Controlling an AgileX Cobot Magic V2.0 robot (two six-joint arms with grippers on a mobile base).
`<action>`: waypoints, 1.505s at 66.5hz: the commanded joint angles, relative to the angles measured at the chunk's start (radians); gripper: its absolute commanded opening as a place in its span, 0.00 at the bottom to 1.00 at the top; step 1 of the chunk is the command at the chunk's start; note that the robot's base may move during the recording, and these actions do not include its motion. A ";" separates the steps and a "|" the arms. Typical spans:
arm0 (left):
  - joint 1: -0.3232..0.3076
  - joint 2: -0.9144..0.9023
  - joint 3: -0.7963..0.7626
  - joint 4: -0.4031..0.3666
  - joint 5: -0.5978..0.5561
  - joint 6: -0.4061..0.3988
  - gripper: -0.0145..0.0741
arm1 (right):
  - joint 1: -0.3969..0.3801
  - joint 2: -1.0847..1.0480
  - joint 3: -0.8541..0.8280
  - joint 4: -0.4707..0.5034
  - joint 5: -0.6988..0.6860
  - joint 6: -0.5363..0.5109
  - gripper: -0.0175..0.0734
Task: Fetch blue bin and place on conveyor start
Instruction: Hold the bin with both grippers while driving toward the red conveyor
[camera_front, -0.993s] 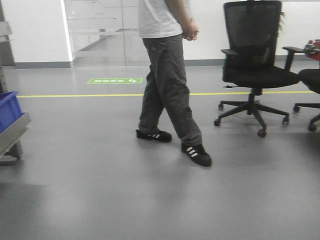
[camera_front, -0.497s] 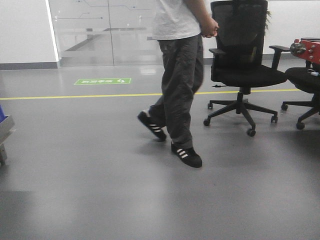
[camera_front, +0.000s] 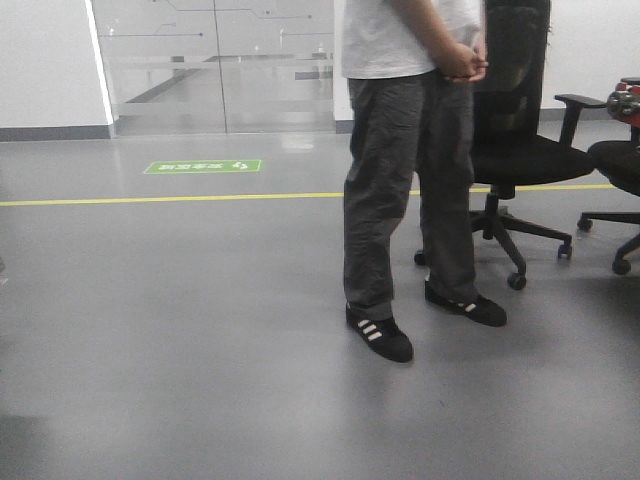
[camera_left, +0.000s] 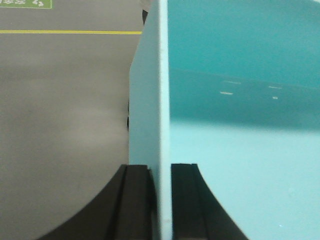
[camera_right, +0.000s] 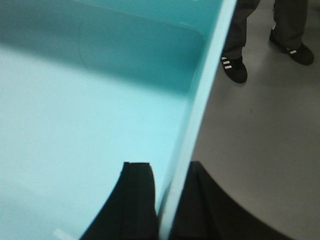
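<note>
Colour survey — bin, grippers, surroundings.
Bin (camera_left: 240, 100): plain pale turquoise, unpatterned, rim edge lighter. Left gripper (camera_left: 161, 172) and right gripper (camera_right: 172, 170): black. Floor (camera_front: 200, 350): uniform grey, crossed by a yellow line (camera_front: 150, 200). Floor sign (camera_front: 203, 166): green with white marks. Shirt (camera_front: 390, 40): off-white. Trousers (camera_front: 390, 180): dark grey. Shoes (camera_front: 380, 338): black with white stripes. Chair (camera_front: 525, 155): black. Wall (camera_front: 45, 60) — white over grey skirting.

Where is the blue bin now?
In both wrist views, the blue bin is held by the left end effector and right end effector, over the grey floor.
</note>
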 joint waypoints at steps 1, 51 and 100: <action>0.002 -0.015 -0.008 -0.024 -0.069 -0.010 0.04 | -0.007 -0.009 -0.006 -0.020 -0.021 -0.024 0.02; 0.002 -0.015 -0.008 -0.024 -0.067 -0.010 0.04 | -0.007 -0.009 -0.006 -0.020 -0.023 -0.024 0.02; 0.002 -0.015 -0.008 -0.024 -0.067 -0.010 0.04 | -0.007 -0.007 -0.006 -0.020 -0.046 -0.024 0.02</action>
